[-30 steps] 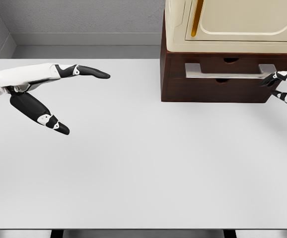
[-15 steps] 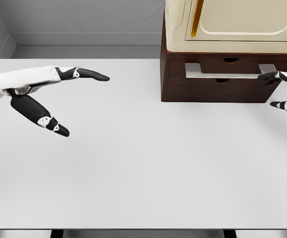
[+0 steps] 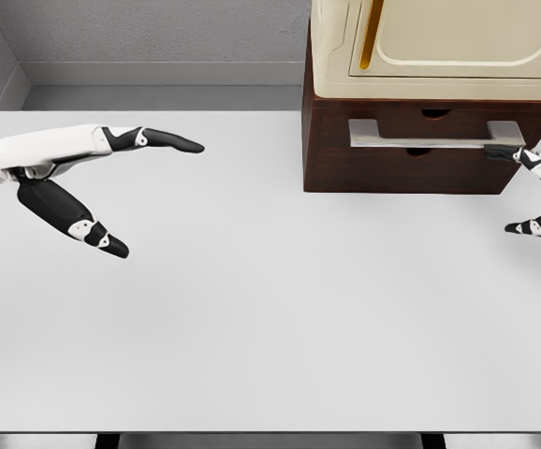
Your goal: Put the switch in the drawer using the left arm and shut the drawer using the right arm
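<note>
No switch shows anywhere in the head view. The dark brown drawer unit (image 3: pixel 402 168) stands at the back right of the table, with a silver bar handle (image 3: pixel 430 136) across its upper drawer. That drawer's front looks about level with the unit's face. My right hand (image 3: pixel 521 190) comes in from the right edge, open, its forefinger tip (image 3: pixel 503 152) at the handle's right end and its thumb lower, over the table. At the left, my left hand (image 3: pixel 153 195) hovers above the table, open, fingers spread and holding nothing.
A cream appliance (image 3: pixel 439 47) with a gold strip sits on top of the drawer unit. The white table (image 3: pixel 270 309) stretches forward to its front edge at the bottom. A grey wall runs behind the table.
My right hand has opened wider: the forefinger slid left along the handle's end and the thumb dropped toward the table. The left hand barely shifted.
</note>
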Motion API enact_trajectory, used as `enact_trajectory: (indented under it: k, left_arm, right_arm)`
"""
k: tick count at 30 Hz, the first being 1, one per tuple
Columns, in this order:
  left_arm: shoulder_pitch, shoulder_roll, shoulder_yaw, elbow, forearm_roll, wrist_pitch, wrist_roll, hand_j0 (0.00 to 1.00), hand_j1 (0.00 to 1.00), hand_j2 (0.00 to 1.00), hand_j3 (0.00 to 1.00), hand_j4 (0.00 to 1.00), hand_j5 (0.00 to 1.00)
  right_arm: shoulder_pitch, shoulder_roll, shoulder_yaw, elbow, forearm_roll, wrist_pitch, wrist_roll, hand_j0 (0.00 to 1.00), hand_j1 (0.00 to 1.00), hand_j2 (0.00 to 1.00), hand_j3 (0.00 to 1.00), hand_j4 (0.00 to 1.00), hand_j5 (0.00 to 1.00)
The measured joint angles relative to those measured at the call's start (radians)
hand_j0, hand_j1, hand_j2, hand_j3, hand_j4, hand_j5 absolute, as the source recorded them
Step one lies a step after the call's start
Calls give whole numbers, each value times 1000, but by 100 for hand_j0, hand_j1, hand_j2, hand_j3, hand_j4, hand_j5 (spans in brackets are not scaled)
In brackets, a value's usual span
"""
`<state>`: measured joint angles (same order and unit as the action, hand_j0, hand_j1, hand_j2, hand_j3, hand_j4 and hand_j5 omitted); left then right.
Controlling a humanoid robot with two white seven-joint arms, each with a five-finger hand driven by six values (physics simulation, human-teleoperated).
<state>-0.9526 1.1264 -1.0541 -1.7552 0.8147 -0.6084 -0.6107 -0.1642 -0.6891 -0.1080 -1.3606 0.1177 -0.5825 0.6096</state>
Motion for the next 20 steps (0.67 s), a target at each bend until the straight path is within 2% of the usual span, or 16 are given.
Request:
enact_trajectory:
  k: [2, 6, 9, 20]
  left_arm:
    - [0, 1, 0, 0, 0, 0, 0, 100, 100, 100, 100, 100, 100]
    - [0, -1, -2, 1, 0, -1, 0, 100, 100, 100, 100, 100, 100]
    - [0, -1, -2, 1, 0, -1, 0, 100, 100, 100, 100, 100, 100]
    - [2, 0, -3, 0, 2, -3, 0, 100, 100, 100, 100, 100, 100]
  right_arm:
    - [12, -1, 12, -8, -5, 8, -8, 100, 100, 100, 100, 100, 100]
    - [32, 0, 54, -34, 113, -17, -3, 100, 100, 100, 100, 100, 100]
    - [45, 0, 79, -65, 157, -26, 0, 100, 100, 100, 100, 100, 100]
    - [45, 0, 101, -89, 182, -31, 2, 100, 100, 100, 100, 100, 100]
